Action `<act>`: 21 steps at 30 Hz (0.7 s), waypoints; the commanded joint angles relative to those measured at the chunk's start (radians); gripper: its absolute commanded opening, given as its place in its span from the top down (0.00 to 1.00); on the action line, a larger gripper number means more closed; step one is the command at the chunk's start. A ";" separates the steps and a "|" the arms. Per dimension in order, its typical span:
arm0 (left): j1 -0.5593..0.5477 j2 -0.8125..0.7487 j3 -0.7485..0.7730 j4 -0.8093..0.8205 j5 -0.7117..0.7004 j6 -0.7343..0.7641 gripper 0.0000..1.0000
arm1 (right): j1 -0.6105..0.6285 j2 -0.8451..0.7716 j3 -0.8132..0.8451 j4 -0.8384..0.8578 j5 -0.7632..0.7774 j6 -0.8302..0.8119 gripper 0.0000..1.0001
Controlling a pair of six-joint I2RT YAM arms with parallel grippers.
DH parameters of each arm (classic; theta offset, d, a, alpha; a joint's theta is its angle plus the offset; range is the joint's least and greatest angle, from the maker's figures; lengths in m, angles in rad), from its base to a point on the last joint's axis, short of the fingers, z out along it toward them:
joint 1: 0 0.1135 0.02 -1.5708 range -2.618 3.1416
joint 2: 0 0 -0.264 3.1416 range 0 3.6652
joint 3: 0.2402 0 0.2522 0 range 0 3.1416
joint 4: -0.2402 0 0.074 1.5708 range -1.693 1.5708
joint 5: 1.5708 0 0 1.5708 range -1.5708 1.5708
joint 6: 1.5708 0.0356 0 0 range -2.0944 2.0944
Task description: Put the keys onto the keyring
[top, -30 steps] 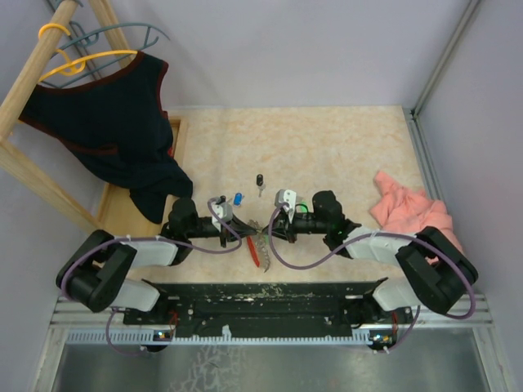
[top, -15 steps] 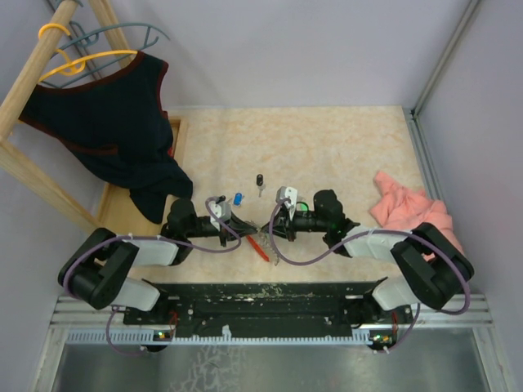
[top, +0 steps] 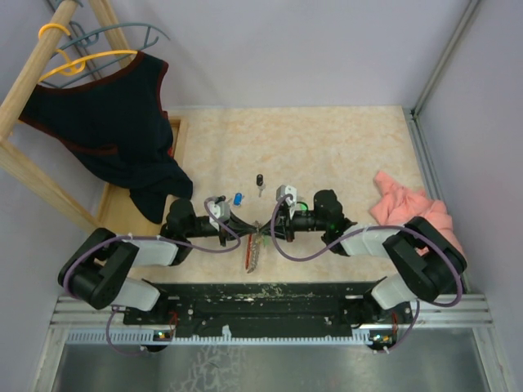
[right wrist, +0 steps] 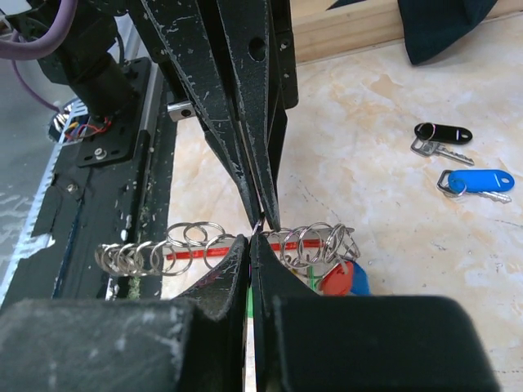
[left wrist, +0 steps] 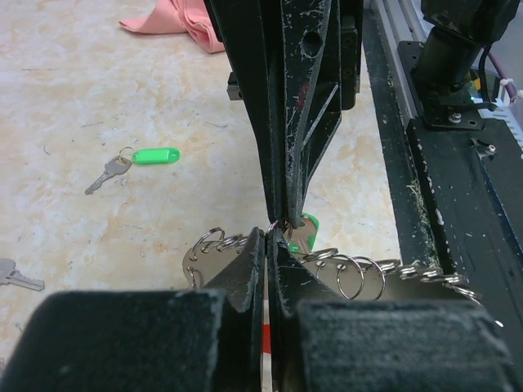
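Note:
My left gripper (top: 248, 229) and right gripper (top: 266, 228) meet tip to tip above the table's near middle. The left gripper (left wrist: 274, 238) is shut on the keyring (top: 252, 255), a grey strip with several split rings (left wrist: 351, 273) and a red band (right wrist: 204, 255), which hangs below the tips. The right gripper (right wrist: 252, 238) is shut on a green key (left wrist: 306, 229) at the keyring. Red (right wrist: 337, 278) and blue (right wrist: 359, 282) key heads hang on the rings. On the table lie a blue key (top: 237, 198), a black key (top: 260, 180) and another green key (left wrist: 151, 156).
A pink cloth (top: 409, 214) lies at the right. A dark garment (top: 106, 114) hangs on a wooden rack (top: 33, 77) at the back left. The black base rail (top: 261, 298) runs along the near edge.
The keyring has swung from slanting down to the right to hanging nearly straight below the tips. Both grippers stay pinched together at the same spot.

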 commanded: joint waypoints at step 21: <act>-0.009 0.038 -0.048 0.238 -0.070 -0.129 0.98 | 0.025 0.072 -0.017 0.449 0.133 0.170 1.00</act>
